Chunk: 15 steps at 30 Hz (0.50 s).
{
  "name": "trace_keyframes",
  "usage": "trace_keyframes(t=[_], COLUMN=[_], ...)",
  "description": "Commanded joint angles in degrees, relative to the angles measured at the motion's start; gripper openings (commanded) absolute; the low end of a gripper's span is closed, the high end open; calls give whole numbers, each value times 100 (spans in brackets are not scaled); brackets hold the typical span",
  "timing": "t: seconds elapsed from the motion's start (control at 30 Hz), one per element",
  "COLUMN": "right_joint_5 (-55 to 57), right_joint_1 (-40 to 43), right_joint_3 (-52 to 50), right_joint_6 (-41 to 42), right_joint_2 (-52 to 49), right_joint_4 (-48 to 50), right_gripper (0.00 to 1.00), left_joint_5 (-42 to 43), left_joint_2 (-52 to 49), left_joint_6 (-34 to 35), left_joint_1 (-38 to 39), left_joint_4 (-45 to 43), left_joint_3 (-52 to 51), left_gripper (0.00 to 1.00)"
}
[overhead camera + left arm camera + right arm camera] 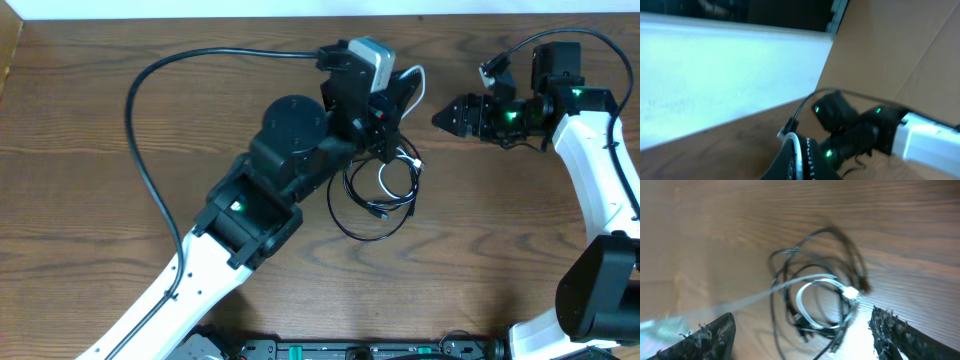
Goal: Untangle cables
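**Left gripper pinches the white cable**

Right up close in the left wrist view, the left gripper's two dark fingers are squeezed tight together. A thin white line runs between them. It is the white cable, so this gripper has hold of it.

From above, the left arm reaches across the middle of the wooden table. Its gripper is held high above the pile of cables. One part of the white cable rises from the pile in a small bend up to that gripper.

The rest of the cables lie on the table below it. The black cable lies in big loose rings. The white cable makes a smaller ring inside them, and the two cross over each other. They are mixed up together.

The right gripper is off to the right of the pile and points at it. It does not touch the cables. In the right wrist view its bumpy fingers stand far apart at the two bottom corners. Nothing is between them, so this gripper holds nothing. That view is blurry, so the small plugs are hard to make out.
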<state>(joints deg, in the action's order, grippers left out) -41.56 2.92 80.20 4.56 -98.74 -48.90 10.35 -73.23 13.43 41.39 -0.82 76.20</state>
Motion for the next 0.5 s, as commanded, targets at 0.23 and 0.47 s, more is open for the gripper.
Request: trace_keyframes(t=[0.23,0.47], right_joint_5=[-463,601], right_joint_1=[-85,-575], right_joint_3=[59,15], right_joint_6=[-898,-896], right_joint_2=[4,-199], right_joint_4=[-15,-35], right_gripper=[83,83], left_joint_5=[372,1040], left_joint_2=[437,603], left_joint_6=[802,1384], left_joint_1=[-754,-1351], left_joint_4=[-122,-107], left_joint_3=[640,763], left_gripper=[7,7])
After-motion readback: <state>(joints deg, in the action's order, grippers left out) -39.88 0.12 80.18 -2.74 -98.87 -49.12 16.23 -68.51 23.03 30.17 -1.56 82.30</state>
